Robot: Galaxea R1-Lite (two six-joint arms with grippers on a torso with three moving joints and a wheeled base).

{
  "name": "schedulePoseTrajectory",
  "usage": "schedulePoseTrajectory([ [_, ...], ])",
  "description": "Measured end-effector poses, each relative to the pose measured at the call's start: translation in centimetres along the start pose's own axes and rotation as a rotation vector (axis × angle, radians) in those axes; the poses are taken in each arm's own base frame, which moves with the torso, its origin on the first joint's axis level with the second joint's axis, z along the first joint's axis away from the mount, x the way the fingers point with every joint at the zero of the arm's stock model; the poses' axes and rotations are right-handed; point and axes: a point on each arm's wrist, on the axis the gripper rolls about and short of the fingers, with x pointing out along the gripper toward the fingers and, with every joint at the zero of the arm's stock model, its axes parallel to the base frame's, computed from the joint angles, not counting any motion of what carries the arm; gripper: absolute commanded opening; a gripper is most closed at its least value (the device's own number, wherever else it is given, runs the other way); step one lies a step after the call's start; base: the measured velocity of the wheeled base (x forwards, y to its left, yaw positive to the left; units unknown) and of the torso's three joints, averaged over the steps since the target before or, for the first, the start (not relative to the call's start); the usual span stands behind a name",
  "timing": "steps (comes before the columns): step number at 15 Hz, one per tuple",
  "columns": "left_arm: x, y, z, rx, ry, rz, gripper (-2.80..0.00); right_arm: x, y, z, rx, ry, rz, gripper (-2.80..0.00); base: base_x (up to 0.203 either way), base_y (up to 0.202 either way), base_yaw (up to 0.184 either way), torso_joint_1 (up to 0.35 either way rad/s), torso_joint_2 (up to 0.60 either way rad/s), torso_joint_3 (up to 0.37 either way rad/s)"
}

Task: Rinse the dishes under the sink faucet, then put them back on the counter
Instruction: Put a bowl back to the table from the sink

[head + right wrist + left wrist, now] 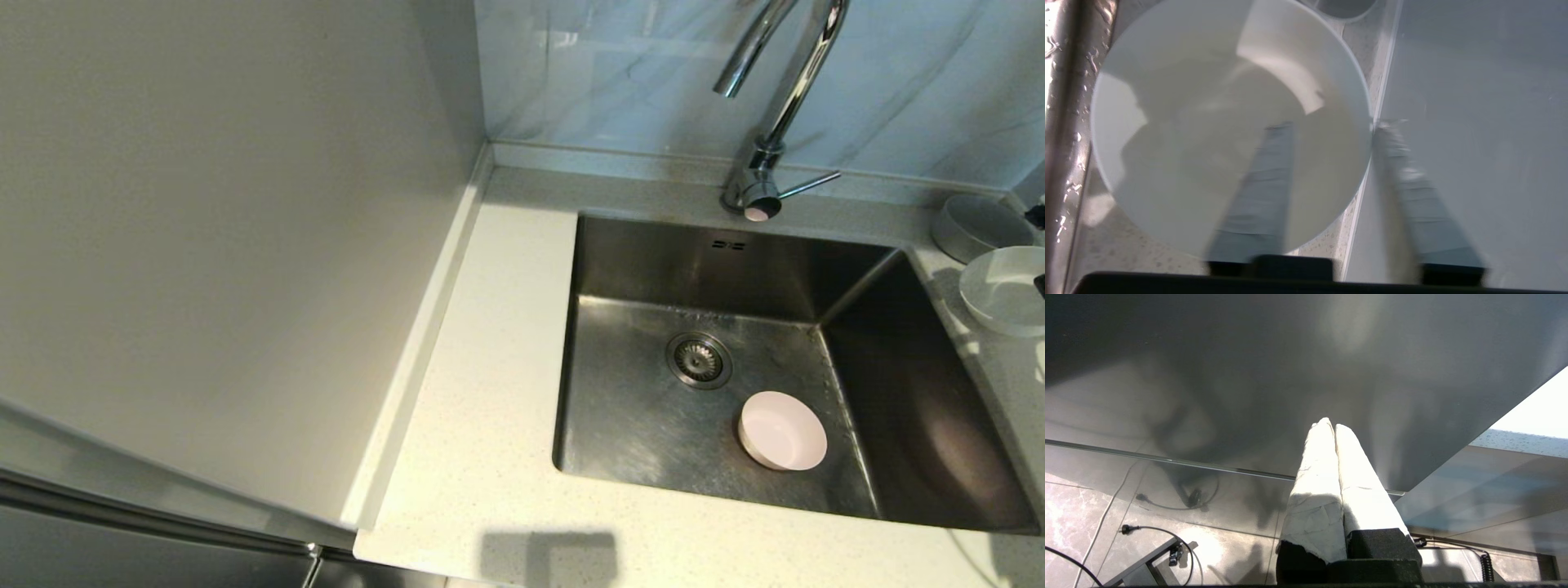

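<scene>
The pale pink bowl [782, 430] lies on the floor of the steel sink [653, 261], front right of the drain strainer [699, 360]. The white bowl [1004, 290] [1208, 122] and the light grey bowl [976, 224] [1345, 8] are on the counter [490, 367] right of the sink. My right gripper [1331, 124] is open and straddles the white bowl's rim, one finger inside and one outside. Only dark bits of it show at the head view's right edge. My left gripper [1331, 424] is shut on nothing, parked low. No water runs from the chrome faucet [784, 98].
The faucet's thin lever [808, 186] points right along the sink's back edge. A tall grey panel [229, 245] walls off the counter's left side. A marbled wall panel [637, 73] stands behind. In the right wrist view a pale wall [1474, 122] rises close beside the white bowl.
</scene>
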Motion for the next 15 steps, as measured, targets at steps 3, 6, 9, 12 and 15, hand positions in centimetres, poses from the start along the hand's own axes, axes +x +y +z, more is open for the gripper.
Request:
schedulePoseTrajectory([
  [3,0.0,0.0,0.0,-0.001,0.0,0.0,-2.8,0.1,-0.1,0.0,0.002,-0.003,-0.004,0.0,0.0,0.0,0.0,0.0,0.0,0.0],
  [6,0.0,0.0,0.0,-0.001,0.0,0.0,-2.8,0.2,-0.3,0.3,0.006,-0.013,-0.011,0.0,0.0,0.0,0.0,0.0,0.0,0.0],
  [9,0.0,0.0,0.0,0.0,0.0,0.0,-2.8,0.1,-0.6,0.7,0.014,-0.041,-0.001,0.0,0.0,0.0,0.0,0.0,0.0,0.0],
  [12,0.0,0.0,0.0,0.0,0.0,0.0,-2.8,-0.7,-0.1,1.0,0.029,-0.117,0.108,0.0,0.0,0.0,0.0,0.0,0.0,0.0],
  [15,0.0,0.0,0.0,0.0,0.0,0.0,-2.8,-2.7,2.4,1.6,0.01,-0.2,0.319,0.0,0.0,0.0,0.0,0.0,0.0,0.0],
])
